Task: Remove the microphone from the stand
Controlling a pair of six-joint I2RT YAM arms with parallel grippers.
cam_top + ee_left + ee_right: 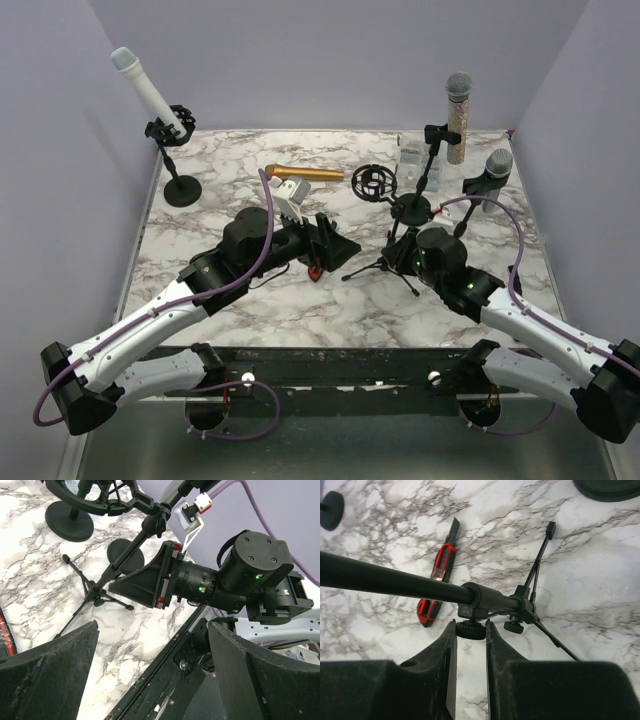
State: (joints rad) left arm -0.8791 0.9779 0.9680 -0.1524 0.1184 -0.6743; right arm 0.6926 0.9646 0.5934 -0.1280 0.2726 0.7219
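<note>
On the white marble-patterned worktop [250,300], the glittery silver-headed microphone [458,108] sits clipped atop a black stand [431,165] at the far right, while nearer the right pincer [470,623] pinches a black tripod stand [490,600] by its small knob [471,631] and the left pincer [335,254] hovers spread.

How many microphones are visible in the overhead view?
4: a white microphone in a stand, far left; a gold microphone lying flat, far centre; a glittery microphone upright, far right; a dark microphone with grey head, right of it, nearer. Others may be hidden.
</note>
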